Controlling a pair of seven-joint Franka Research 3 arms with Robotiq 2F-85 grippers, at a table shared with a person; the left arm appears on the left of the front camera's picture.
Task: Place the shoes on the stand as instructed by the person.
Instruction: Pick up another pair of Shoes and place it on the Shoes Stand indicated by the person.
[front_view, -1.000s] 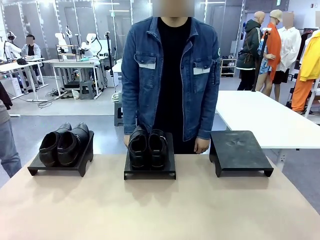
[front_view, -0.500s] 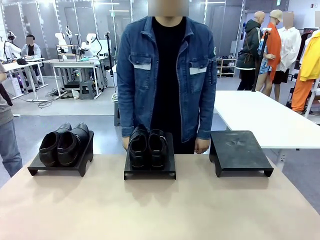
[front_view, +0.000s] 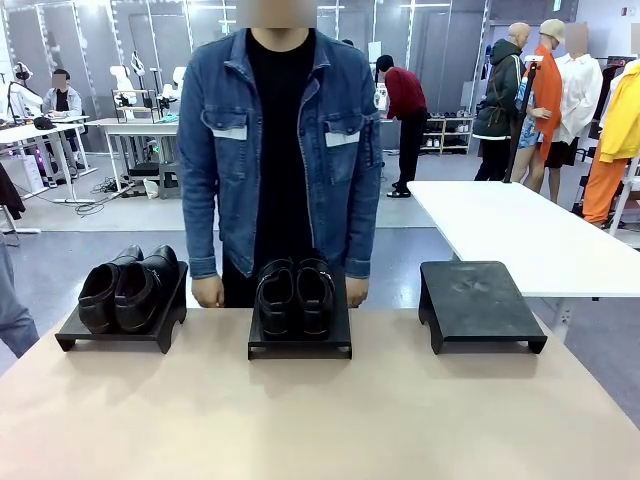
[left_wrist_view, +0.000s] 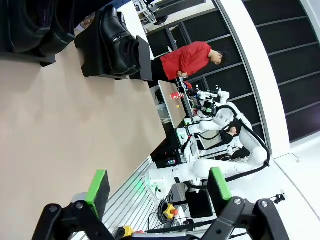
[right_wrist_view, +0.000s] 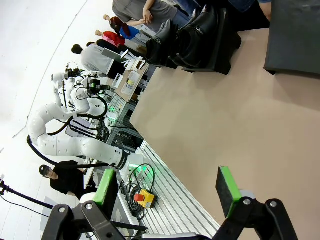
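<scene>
Left gripper (left_wrist_view: 157, 187) is spread wide with nothing between its green pads, positioned over the near edge of the tan table (front_view: 320, 410); the right gripper (right_wrist_view: 170, 190) is likewise spread wide and empty above the same surface. Three black stands sit in a row toward the far edge of the table, well apart from each other. The left stand (front_view: 75, 338) carries one pair of black shoes (front_view: 128, 288), side by side, toes angled toward the far right. The middle stand (front_view: 300, 343) carries the second pair of black shoes (front_view: 294, 295), side by side, toes pointing away from the robot. The right stand (front_view: 480, 300) has a bare top. Directly behind the middle stand, at the far edge of the table, is the person (front_view: 280, 150) in a blue denim jacket, arms hanging down, one hand (front_view: 208, 292) and the other hand (front_view: 357, 291) each just beyond the table edge on either side of the middle stand.
</scene>
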